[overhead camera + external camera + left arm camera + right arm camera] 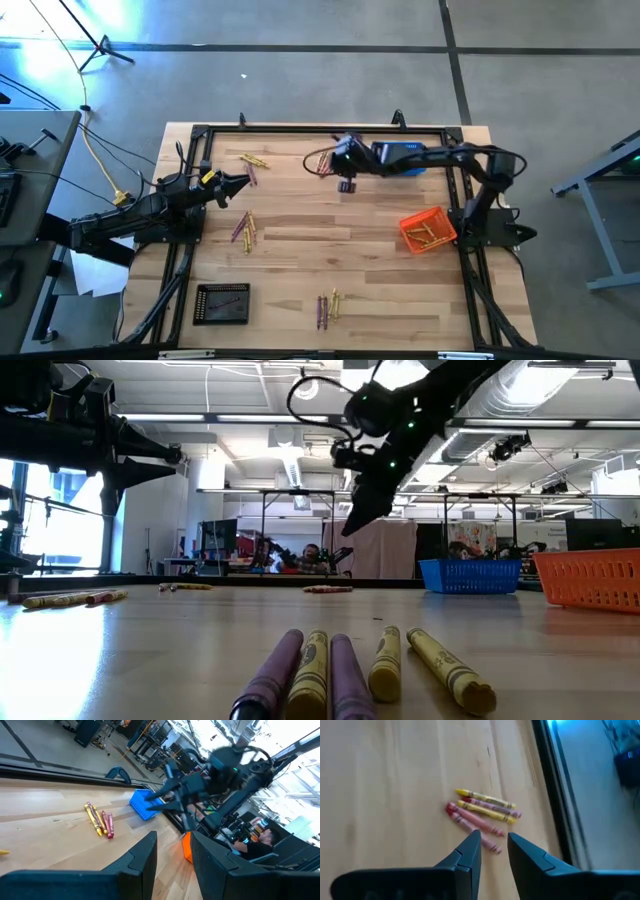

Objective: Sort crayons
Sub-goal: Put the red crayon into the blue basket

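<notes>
1. Sorting stage: mid-task, with several crayons point(431, 234) already lying in the orange basket point(425, 230) at right of centre in the high view, and one maroon stick in the black basket point(222, 303) at lower left.
2. Loose crayon groups on the counter point(300, 285): one cluster point(254, 161) at upper left, one point(244, 230) left of centre, one point(328, 306) at bottom centre, and a small group point(321, 168) at upper centre, just beside the right tool.
3. Right tool point(346, 184): raised over the upper centre of the counter, arm stretched across from the right; fingers point(470, 851) slightly apart, nothing between them.
4. Right wrist view: five crayons point(482, 812) (yellow and red or pink) directly ahead of the finger tips, near the dark frame rail point(555, 795).
5. Left tool point(237, 184): waiting at the left edge, above the counter; fingers point(142, 855) apart and empty.
6. Blue basket point(405, 158): upper centre, partly covered by the right arm; contents not visible.
7. Step in hand, as judged: approach of the right tool to the upper-centre group for a pick.
8. Next move, as judged: descent onto a single stick, fingers straddling its width; close packing of the five calls for careful aim to avoid taking a neighbour, then carriage to the basket matching its colour.
</notes>
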You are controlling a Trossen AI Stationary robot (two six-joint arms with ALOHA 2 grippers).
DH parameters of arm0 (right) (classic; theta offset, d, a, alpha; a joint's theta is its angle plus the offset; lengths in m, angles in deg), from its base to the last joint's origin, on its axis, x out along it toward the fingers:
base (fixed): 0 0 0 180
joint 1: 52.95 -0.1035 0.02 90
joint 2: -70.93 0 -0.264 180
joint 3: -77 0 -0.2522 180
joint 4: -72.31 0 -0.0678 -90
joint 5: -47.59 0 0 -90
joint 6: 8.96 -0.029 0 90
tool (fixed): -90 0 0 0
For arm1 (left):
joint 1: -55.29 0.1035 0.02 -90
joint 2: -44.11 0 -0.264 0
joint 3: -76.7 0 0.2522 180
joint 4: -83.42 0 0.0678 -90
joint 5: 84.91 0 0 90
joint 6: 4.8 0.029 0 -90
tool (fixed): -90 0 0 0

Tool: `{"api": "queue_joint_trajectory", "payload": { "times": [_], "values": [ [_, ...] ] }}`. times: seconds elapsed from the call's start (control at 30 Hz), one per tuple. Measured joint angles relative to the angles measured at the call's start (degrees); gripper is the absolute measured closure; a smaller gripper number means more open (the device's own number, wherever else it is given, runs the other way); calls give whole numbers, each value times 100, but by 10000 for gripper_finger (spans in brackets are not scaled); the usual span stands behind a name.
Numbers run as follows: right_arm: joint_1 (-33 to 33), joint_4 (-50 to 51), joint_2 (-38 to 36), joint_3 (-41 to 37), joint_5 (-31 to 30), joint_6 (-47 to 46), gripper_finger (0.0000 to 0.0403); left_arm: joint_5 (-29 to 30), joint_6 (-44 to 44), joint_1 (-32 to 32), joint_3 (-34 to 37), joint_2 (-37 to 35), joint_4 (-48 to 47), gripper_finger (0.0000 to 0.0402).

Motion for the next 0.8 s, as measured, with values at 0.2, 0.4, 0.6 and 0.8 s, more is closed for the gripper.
{"api": "queue_joint_trajectory", "payload": {
  "times": [0.2, 0.4, 0.6, 0.8],
  "values": [
    [445, 289, 646, 412, 187, 2223, 320, 4, 0, 0, 0, 0, 0, 296],
    [797, 297, 1119, 459, 562, 4439, 320, 0, 0, -2, 0, -2, 0, 296],
    [991, 284, 1236, 457, 1347, 4687, 320, 1, 0, 0, 0, -1, 0, 296],
    [1124, 275, 1240, 457, 1727, 4975, 320, 2, 0, 0, 0, 0, 0, 296]
  ]
}}
